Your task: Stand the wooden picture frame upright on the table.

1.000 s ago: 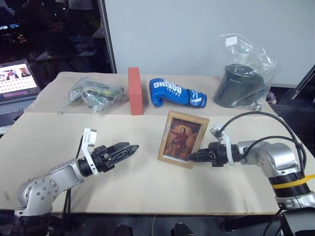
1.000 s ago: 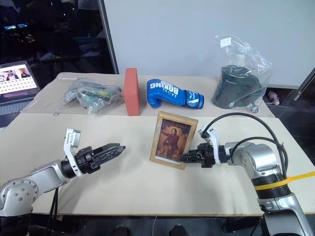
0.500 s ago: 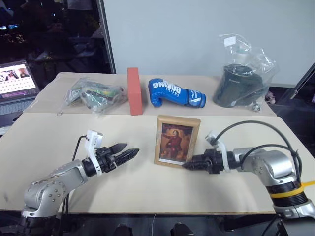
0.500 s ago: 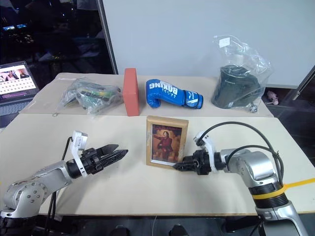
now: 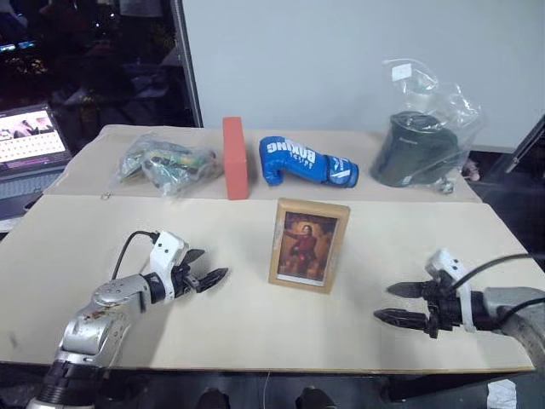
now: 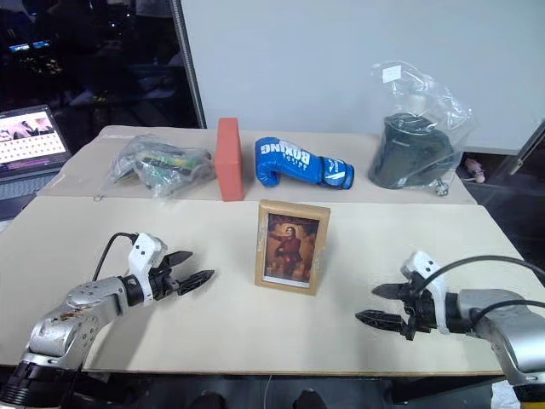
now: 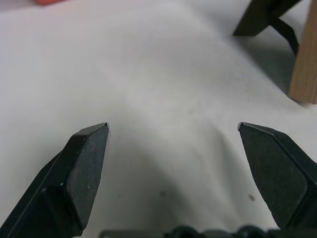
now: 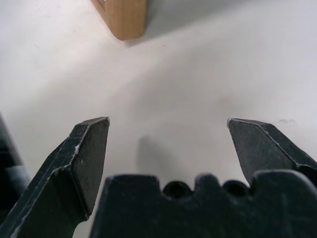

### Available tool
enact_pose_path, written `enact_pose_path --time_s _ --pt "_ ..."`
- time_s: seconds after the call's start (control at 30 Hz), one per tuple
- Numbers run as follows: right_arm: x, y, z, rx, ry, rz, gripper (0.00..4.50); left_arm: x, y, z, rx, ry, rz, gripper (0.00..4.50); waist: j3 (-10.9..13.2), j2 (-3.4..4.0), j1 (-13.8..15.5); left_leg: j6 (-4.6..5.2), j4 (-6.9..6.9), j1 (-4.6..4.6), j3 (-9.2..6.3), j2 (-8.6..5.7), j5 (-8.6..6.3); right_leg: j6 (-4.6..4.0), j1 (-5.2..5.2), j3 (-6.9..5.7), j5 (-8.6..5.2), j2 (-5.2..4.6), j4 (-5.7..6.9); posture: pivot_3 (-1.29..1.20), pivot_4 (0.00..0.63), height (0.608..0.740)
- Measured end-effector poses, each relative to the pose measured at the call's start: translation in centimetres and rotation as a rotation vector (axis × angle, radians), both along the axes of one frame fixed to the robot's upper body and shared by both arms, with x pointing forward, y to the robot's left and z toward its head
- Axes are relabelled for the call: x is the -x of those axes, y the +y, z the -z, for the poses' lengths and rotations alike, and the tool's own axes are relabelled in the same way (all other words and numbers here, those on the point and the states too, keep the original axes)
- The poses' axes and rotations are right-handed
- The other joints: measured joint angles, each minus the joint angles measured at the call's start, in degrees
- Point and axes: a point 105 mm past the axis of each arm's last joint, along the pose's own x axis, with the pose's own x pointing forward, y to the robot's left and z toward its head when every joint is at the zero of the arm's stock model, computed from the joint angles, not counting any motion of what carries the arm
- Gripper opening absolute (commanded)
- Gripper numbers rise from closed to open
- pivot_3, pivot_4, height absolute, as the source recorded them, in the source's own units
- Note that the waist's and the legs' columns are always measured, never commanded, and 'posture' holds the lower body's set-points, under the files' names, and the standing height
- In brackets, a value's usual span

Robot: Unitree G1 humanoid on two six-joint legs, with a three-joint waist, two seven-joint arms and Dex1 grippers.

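The wooden picture frame stands upright, unheld, on the table; the left gripper at nine o'clock and the right gripper at four o'clock both gape empty. Placement looks complete; only withdrawal seems left.

A large light beige bench, crossed by a seam, carries everything. The wooden picture frame is stood upright near its middle. Along the far part are laid a clear bag of greenish items, a red-orange block on end, a blue boxing glove and a bagged dark object.
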Motion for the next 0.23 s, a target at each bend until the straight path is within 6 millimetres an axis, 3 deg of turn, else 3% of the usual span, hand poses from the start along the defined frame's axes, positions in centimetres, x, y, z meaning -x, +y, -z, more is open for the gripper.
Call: enact_pose_path --time_s 0.1,0.23 --pt "-2.2 -1.0 -1.3 -0.087 -0.215 0.168 4.45 -0.7 0.2 -0.3 -0.078 -0.150 -0.025 4.50 0.0 -0.02 -0.5 -0.01 0.08 0.35 0.00 -0.03 0.01 0.04 0.48 0.02 0.02 -0.02 -0.05 0.00 0.150 0.660" --pt "-2.6 -0.6 -1.1 -0.144 -0.263 0.255 4.45 -0.9 0.5 0.5 -0.089 -0.144 -0.041 4.50 0.0 0.00 -0.6 -0.01 0.04 0.32 0.00 -0.03 0.00 0.07 0.48 0.02 -0.01 -0.02 -0.03 0.00 0.150 0.660"
